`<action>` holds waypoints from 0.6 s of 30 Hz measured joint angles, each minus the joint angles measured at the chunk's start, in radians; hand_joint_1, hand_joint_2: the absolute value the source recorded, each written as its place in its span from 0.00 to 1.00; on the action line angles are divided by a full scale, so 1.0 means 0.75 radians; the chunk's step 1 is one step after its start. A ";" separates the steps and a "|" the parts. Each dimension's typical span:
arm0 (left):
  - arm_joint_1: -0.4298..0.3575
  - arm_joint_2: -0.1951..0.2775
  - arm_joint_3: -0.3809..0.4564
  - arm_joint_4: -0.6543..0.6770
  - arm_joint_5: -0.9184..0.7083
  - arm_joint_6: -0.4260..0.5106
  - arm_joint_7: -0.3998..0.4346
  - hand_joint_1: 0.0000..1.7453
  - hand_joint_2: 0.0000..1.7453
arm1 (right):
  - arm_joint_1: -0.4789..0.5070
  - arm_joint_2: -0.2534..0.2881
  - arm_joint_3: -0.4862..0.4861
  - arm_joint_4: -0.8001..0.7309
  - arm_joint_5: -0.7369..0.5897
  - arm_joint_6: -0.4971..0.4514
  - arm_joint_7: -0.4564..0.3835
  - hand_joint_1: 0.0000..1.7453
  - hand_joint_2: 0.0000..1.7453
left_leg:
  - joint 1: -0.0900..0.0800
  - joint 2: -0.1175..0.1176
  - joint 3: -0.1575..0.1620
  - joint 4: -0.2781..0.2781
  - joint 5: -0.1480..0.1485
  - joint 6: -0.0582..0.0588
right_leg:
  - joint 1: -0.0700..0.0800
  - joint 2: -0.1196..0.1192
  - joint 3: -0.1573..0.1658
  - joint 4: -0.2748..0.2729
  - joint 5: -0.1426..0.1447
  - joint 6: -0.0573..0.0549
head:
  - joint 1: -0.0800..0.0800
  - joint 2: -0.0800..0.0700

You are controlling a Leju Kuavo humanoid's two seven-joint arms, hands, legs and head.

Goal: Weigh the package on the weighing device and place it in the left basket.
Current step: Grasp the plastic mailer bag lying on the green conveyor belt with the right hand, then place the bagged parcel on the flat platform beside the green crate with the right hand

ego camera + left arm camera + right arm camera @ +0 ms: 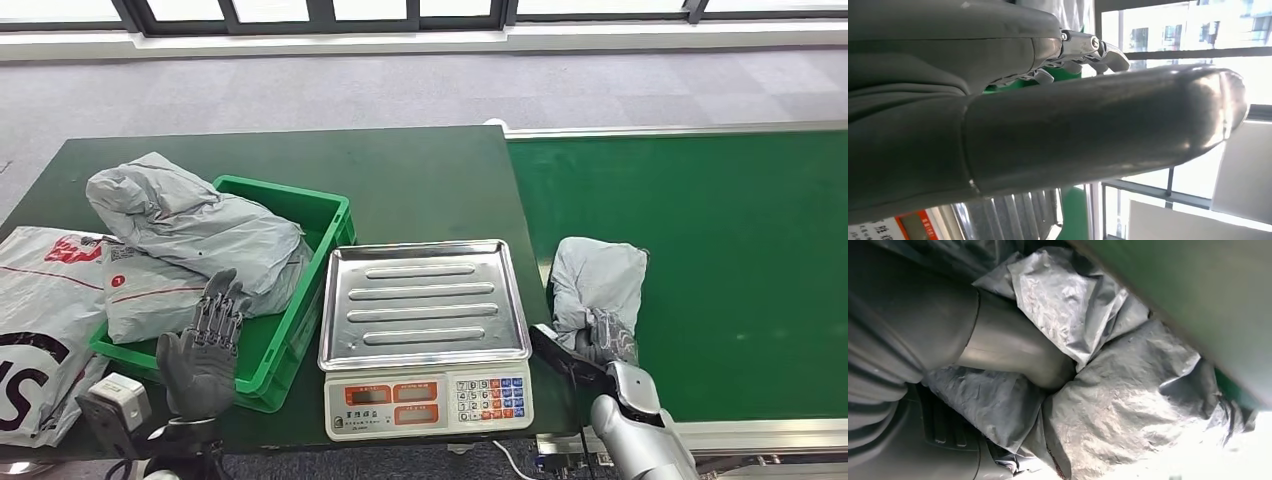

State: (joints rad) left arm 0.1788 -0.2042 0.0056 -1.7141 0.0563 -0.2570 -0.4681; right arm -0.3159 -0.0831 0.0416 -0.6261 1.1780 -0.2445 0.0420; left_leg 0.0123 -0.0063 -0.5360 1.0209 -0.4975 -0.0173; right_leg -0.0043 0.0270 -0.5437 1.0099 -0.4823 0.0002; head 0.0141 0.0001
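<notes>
Green belt surface [700, 270] lies to the right of the scale, and on it, just beside the scale's right edge, you have the grey package [598, 280]. Dark green table [420, 190] carries the scale and, to its left, the green basket [330, 225], touching the scale's tray edge. Grey mailer bags [190, 225] are heaped in that basket; more bags [45, 300] lie on the table further left of it. The scale [425, 330] shows a bare steel tray [422, 300] with the keypad panel below.

Your right hand [605, 340] sits on the near end of the package; in the right wrist view the thumb [1013, 352] presses into the crumpled grey film [1128, 395], fingers closed around it. Your left hand [205, 345] hovers at the basket's near rim, left of the scale, fingers apart and holding nothing.
</notes>
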 joint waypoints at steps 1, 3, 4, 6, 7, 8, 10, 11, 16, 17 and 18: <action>0.008 -0.003 0.003 -0.003 -0.003 -0.002 -0.001 0.00 0.00 | 0.017 0.007 -0.008 -0.048 0.000 -0.053 -0.007 1.00 1.00 | -0.001 -0.004 -0.002 0.000 0.002 0.000 | -0.001 -0.004 -0.004 0.000 0.001 0.000 | 0.000 0.000; 0.023 -0.012 0.011 -0.009 -0.010 -0.002 -0.007 0.00 0.00 | 0.058 0.021 -0.037 -0.173 -0.032 -0.211 -0.064 1.00 1.00 | -0.002 -0.011 -0.010 0.001 0.007 0.001 | -0.002 -0.011 -0.013 0.001 0.002 0.002 | 0.000 0.000; 0.032 -0.017 0.015 -0.013 -0.011 -0.001 -0.012 0.00 0.00 | 0.081 0.032 -0.060 -0.256 -0.070 -0.314 -0.121 1.00 1.00 | -0.003 -0.015 -0.015 0.001 0.008 0.001 | -0.003 -0.013 -0.017 0.001 0.002 0.002 | 0.000 0.000; 0.043 -0.026 0.018 -0.018 -0.013 0.005 -0.019 0.00 0.00 | 0.127 0.061 -0.119 -0.441 -0.186 -0.494 -0.288 1.00 1.00 | -0.003 -0.020 -0.021 0.001 0.009 0.001 | -0.003 -0.017 -0.022 0.001 0.002 0.002 | 0.000 0.000; 0.046 -0.029 0.018 -0.019 -0.014 0.009 -0.022 0.00 0.00 | 0.148 0.084 -0.155 -0.539 -0.251 -0.553 -0.391 1.00 1.00 | -0.003 -0.021 -0.023 0.001 0.009 0.001 | -0.003 -0.019 -0.023 0.001 0.002 0.002 | 0.000 0.000; 0.047 -0.032 0.018 -0.019 -0.013 0.012 -0.026 0.00 0.00 | 0.167 0.112 -0.193 -0.634 -0.303 -0.584 -0.496 1.00 1.00 | -0.003 -0.022 -0.024 0.001 0.009 0.001 | -0.003 -0.020 -0.024 0.001 0.001 0.002 | 0.000 0.000; 0.045 -0.033 0.018 -0.017 -0.010 0.018 -0.032 0.00 0.00 | 0.198 0.179 -0.268 -0.801 -0.356 -0.606 -0.671 1.00 1.00 | -0.003 -0.022 -0.025 0.000 0.009 0.001 | -0.003 -0.020 -0.025 0.001 0.001 0.002 | 0.000 0.000; 0.042 -0.033 0.018 -0.014 -0.008 0.020 -0.035 0.00 0.00 | 0.210 0.215 -0.300 -0.875 -0.363 -0.608 -0.738 1.00 1.00 | -0.003 -0.021 -0.025 0.000 0.009 0.001 | -0.003 -0.020 -0.026 0.001 0.001 0.002 | 0.000 0.000; 0.018 -0.033 0.018 0.008 0.005 0.034 -0.041 0.00 0.00 | 0.250 0.375 -0.403 -1.134 -0.365 -0.609 -0.932 1.00 1.00 | -0.003 -0.021 -0.026 0.000 0.010 0.000 | -0.004 -0.020 -0.028 0.001 0.001 0.002 | 0.000 0.000; 0.014 -0.033 0.018 0.011 0.009 0.036 -0.042 0.00 0.00 | 0.256 0.397 -0.415 -1.169 -0.368 -0.609 -0.951 1.00 1.00 | -0.003 -0.021 -0.026 0.000 0.011 0.000 | -0.004 -0.020 -0.027 0.001 0.001 0.002 | 0.000 0.000; 0.011 -0.033 0.018 0.015 0.013 0.038 -0.042 0.00 0.00 | 0.263 0.417 -0.426 -1.206 -0.371 -0.609 -0.967 1.00 1.00 | -0.003 -0.021 -0.026 0.000 0.011 0.000 | -0.004 -0.020 -0.027 0.001 0.002 0.002 | 0.000 0.000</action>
State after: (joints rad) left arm 0.1870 -0.2292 0.0195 -1.7026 0.0663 -0.2285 -0.4998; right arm -0.1183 0.2297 -0.2780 -1.5308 0.8994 -0.7015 -0.6830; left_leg 0.0097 -0.0218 -0.5556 1.0210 -0.4893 -0.0170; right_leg -0.0071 0.0118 -0.5643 1.0108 -0.4811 0.0019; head 0.0139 0.0000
